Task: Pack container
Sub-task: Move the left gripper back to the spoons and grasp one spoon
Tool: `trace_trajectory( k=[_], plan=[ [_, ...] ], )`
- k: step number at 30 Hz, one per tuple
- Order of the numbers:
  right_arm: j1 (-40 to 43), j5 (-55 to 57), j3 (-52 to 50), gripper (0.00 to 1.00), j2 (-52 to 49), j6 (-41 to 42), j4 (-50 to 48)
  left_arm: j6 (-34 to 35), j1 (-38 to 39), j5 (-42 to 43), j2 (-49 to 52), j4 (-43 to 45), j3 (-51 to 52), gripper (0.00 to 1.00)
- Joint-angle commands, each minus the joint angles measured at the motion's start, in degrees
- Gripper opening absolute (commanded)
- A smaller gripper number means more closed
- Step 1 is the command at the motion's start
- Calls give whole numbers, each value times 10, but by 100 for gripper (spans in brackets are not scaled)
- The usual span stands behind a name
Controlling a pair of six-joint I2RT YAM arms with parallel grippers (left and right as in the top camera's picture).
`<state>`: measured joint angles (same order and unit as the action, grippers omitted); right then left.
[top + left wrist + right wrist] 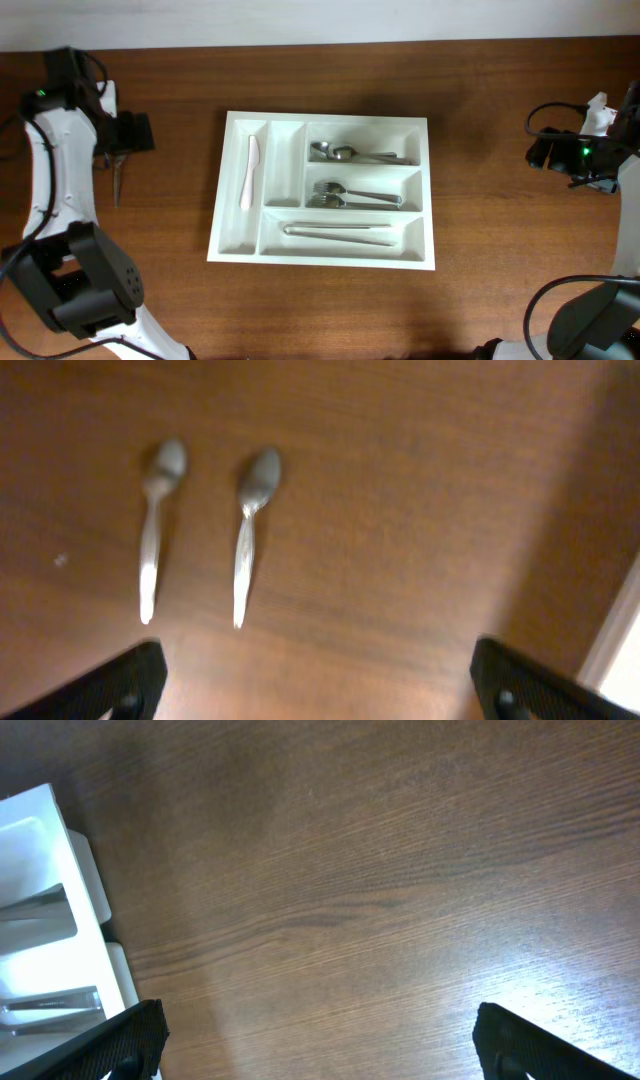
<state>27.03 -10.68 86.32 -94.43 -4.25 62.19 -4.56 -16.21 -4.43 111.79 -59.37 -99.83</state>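
Brown wooden surface, and the tray sits dead centre, both arms well out to the sides. White knife in the leftmost narrow slot, spoons up top, forks in the middle, long steel pieces in the bottom bay. Left gripper spread wide, empty, above two loose spoons lying side by side. Right gripper wide too, empty, tray edge at the left of its view.

My brown wood table carries the white tray in the middle and two loose spoons out left.
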Motion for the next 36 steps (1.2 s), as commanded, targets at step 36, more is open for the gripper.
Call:
trace_trajectory(
  k=[36],
  plan=[
    [3, -7, 0, 98, 15, 2, 2, -202, -81, 90, 149, 133, 32, 95]
  ],
)
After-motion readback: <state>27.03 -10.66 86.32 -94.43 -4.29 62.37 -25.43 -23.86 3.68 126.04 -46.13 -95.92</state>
